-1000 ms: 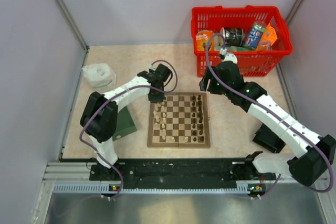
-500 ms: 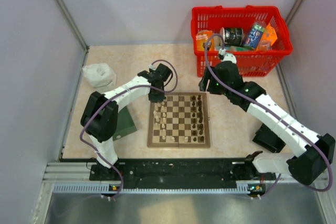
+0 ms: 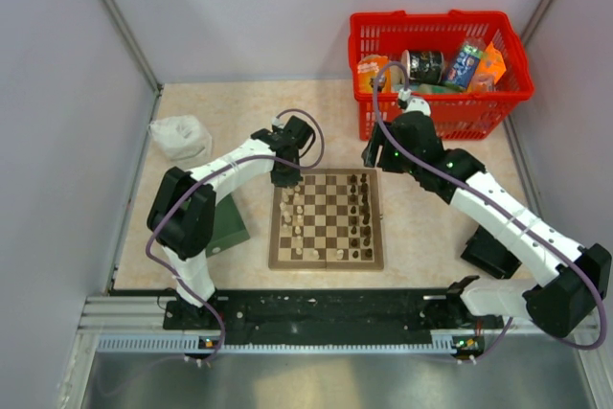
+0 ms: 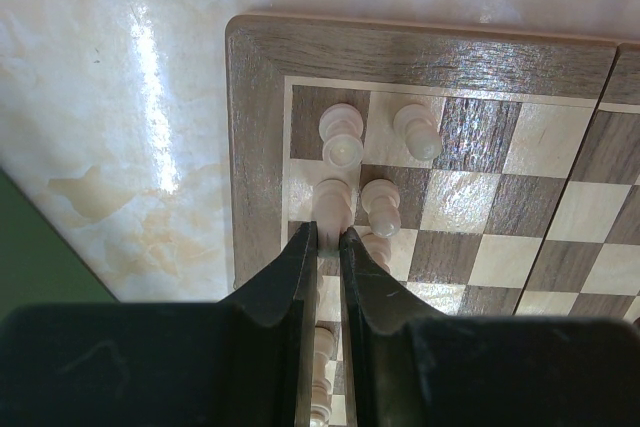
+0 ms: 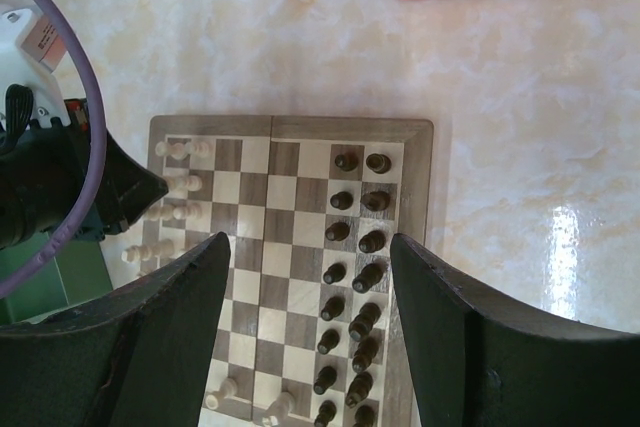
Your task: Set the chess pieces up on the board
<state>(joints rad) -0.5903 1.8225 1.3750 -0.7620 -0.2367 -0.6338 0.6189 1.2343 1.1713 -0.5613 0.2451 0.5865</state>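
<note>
Table (image 3: 220, 122): beige marbled top.
Red basket (image 3: 450, 114): at 1 o'clock from the board.
Board (image 3: 326, 262): mid-table, flat.
Green box (image 3: 228, 222): at the board's 9 o'clock, near.
Right gripper (image 5: 308, 247): above the board's 1 o'clock corner, jaws part open, nothing between them.
Left gripper (image 4: 328, 232): over the 11 o'clock corner, fingers drawn to a thin slit at a cream piece (image 4: 335, 197); grasp cannot be told.
Cream pieces (image 3: 295, 217): 9 o'clock files.
Dark pieces (image 5: 350, 277): 3 o'clock files.
</note>
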